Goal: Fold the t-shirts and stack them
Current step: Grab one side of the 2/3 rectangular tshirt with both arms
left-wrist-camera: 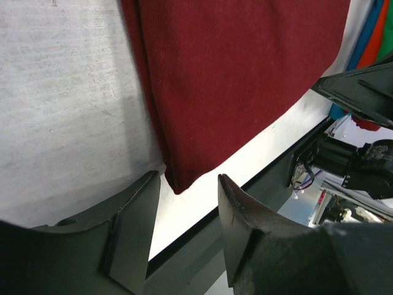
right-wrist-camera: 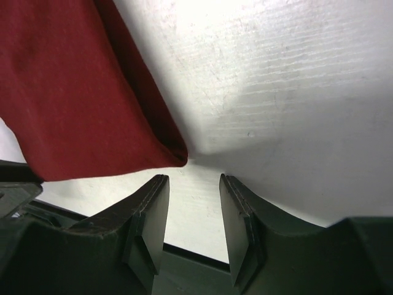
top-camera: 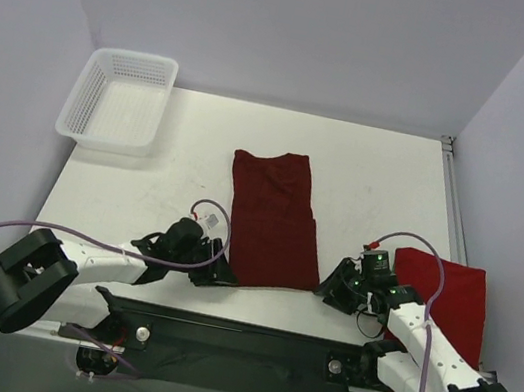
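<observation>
Bare table (top-camera: 387, 178) lies open around the dark maroon shirt (top-camera: 273, 220) on its left, right and far sides. The white basket (top-camera: 119, 100) fills the far-left corner. The red shirt (top-camera: 453, 291) covers the near-right edge, with the right arm (top-camera: 420, 336) just beside it.

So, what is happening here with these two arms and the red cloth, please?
Two robot arms are working on a dark maroon shirt, which lies folded into a long strip in the middle of the table. The left tool and the right tool are both open, each low at one near corner of this shirt, and neither holds it yet. A brighter red shirt lies folded at the right side. A white basket stands at the far left corner.
</observation>
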Available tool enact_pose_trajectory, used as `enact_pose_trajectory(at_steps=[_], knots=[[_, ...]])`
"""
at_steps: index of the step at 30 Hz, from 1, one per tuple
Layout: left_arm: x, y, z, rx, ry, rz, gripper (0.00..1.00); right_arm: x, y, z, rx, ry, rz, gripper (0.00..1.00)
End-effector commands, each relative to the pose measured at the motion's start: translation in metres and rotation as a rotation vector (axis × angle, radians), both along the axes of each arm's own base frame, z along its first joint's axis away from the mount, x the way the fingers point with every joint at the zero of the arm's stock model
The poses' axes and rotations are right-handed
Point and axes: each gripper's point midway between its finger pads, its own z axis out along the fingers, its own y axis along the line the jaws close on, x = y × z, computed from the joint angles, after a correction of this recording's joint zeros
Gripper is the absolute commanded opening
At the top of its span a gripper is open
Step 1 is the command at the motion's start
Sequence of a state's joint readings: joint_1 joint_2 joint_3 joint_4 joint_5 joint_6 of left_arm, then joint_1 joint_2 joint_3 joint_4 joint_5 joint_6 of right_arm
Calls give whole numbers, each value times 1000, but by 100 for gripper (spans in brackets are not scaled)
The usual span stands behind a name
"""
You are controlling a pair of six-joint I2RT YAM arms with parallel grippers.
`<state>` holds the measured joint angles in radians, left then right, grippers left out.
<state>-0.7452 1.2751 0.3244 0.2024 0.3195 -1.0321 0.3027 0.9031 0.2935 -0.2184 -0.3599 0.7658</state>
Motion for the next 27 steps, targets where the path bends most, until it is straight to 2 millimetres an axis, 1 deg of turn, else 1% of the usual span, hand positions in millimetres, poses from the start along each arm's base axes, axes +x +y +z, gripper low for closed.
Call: enact_pose_trajectory(at_steps=[1, 6, 9, 14, 19, 25, 27], knots=[[-4, 15, -20, 94, 31, 69, 52, -4, -12, -14, -56, 8, -65, 40], [-5, 22, -20, 127, 17, 113, 52, -1, -13, -20, -47, -7, -102, 40], [-3, 23, -18, 132, 5, 127, 52, 2, -13, -23, -48, -10, -109, 40], [2, 18, -15, 122, 3, 126, 50, 6, -12, -27, -36, -18, -125, 39], [4, 14, -16, 114, 5, 128, 48, 1, -9, -32, -20, 3, -126, 37], [5, 11, -20, 114, 10, 132, 44, -2, -7, -32, -9, 7, -117, 34], [4, 7, -20, 101, 15, 128, 42, -3, -5, -32, -4, 11, -113, 32]])
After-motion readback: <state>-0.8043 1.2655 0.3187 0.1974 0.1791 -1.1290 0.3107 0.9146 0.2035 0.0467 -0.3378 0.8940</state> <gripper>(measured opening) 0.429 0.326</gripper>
